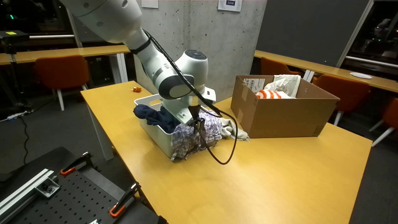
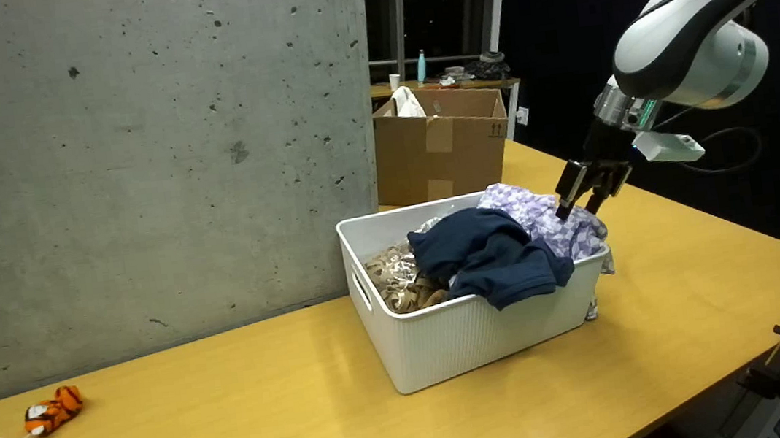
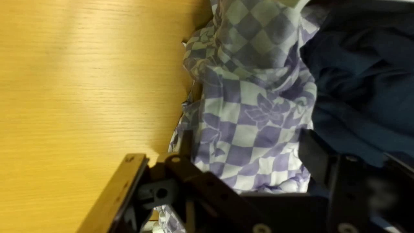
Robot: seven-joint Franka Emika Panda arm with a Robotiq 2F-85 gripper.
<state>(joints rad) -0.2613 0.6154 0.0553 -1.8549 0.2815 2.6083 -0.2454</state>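
A robot arm (image 2: 710,65) slopes down to its claw (image 2: 579,210), aimed downward, jaws spread, unclenched. Directly under it, perhaps touching, a purple-and-white checkered cloth (image 3: 252,129) drapes over the edge of a white plastic bin (image 2: 478,345). A yellow wood table (image 1: 264,180) lies below the claw, a concrete wall (image 1: 230,46) behind it in an exterior view. Only the wrist view shows the cloth's flower print; only an exterior view shows orange-striped fabric (image 1: 270,94) in a cardboard box (image 1: 289,119) away from the claw.

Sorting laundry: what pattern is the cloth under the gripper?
Cloth: purple-white floral checks, clearest in wrist view.
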